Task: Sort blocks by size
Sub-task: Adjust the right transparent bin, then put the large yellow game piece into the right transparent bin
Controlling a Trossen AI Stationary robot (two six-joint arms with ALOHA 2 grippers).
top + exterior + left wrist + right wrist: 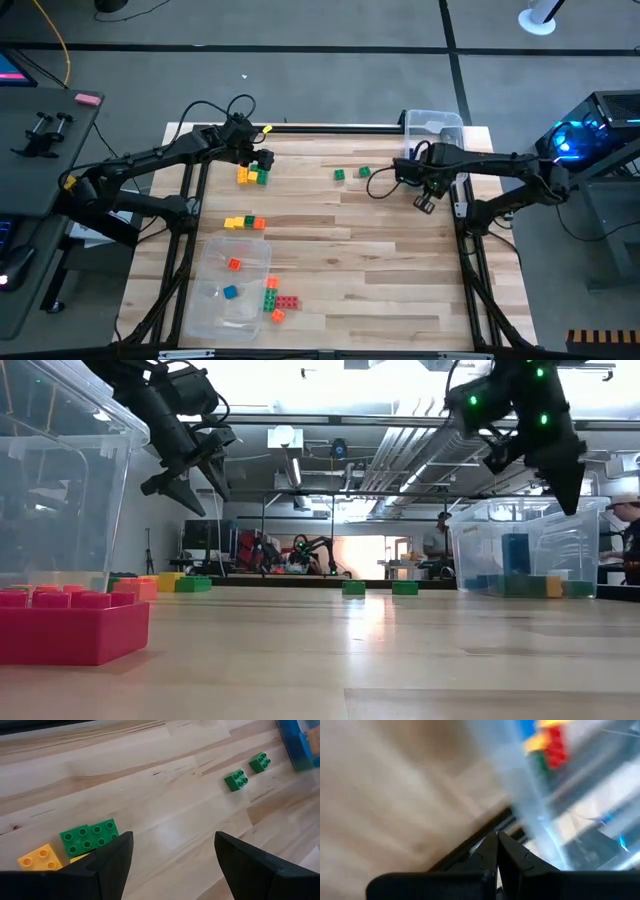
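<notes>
My left gripper (pixel 263 160) gaped empty over far-left cluster (pixel 252 176); right gripper (pixel 424 203) pinched closed, empty. Risk: descent snags two touching blocks.

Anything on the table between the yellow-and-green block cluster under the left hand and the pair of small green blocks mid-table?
No. In the high view the wood between the cluster and the two green blocks is bare; the left wrist view agrees.

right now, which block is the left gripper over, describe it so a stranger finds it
Start at the table's far-left corner, where the open left gripper hovers. Just below it sits a yellow-and-green cluster; the green block is on its right, one of two green ones there.
</notes>
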